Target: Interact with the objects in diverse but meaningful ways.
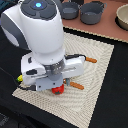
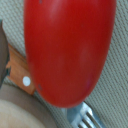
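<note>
Exterior view: the Panda arm hangs low over a woven beige placemat [image 1: 97,75] on a dark table. The gripper [image 1: 56,88] sits directly above a small red tomato [image 1: 57,90], of which a good part shows under the hand. Finger state: open. One fingertip shows beside the tomato in the exterior view; the fingers do not appear clearly in the wrist view, but the tomato is not held, merely beneath the hand.

Wrist view: the tomato [image 2: 67,50] fills most of the frame, very close to the camera. Surface smooth, glossy, evenly red; no stem visible from here. Behind it lie a wooden handle with a pale rivet [image 2: 21,75] and metal fork tines [image 2: 85,117].

Other items: an orange-tipped utensil end [image 1: 76,85] just beside the tomato, another [image 1: 91,60] farther up the mat, a yellow piece [image 1: 19,78] at the mat's edge on the exterior view's left. Two grey pots [image 1: 91,12] stand off the mat, close together.

Handling judgement: a toy, likely light, rigid and hollow, not fragile. The glossy curved skin looks slippery; it could squirt out of a pinch. Best hold is across the widest part, with the pads on opposite sides.
</note>
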You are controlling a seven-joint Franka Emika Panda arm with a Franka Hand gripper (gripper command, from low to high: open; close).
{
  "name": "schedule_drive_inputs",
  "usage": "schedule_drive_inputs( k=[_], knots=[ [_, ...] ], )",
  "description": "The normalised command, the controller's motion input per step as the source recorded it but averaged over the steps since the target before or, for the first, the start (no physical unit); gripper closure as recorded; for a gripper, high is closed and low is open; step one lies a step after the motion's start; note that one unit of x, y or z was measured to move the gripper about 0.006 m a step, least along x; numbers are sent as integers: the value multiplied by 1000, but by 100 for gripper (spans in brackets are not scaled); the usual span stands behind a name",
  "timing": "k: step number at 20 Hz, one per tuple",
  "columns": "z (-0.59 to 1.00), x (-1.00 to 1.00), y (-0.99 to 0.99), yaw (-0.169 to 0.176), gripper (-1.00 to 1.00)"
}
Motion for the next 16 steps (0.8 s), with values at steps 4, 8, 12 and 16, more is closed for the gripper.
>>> schedule_drive_inputs(
  k=[4, 8, 12, 16],
  knots=[
    [-24, 144, -227, -40, -100],
    [-4, 321, -97, -58, -100],
    [0, 402, -38, -68, 100],
    [2, 422, -31, -67, 100]
  ],
)
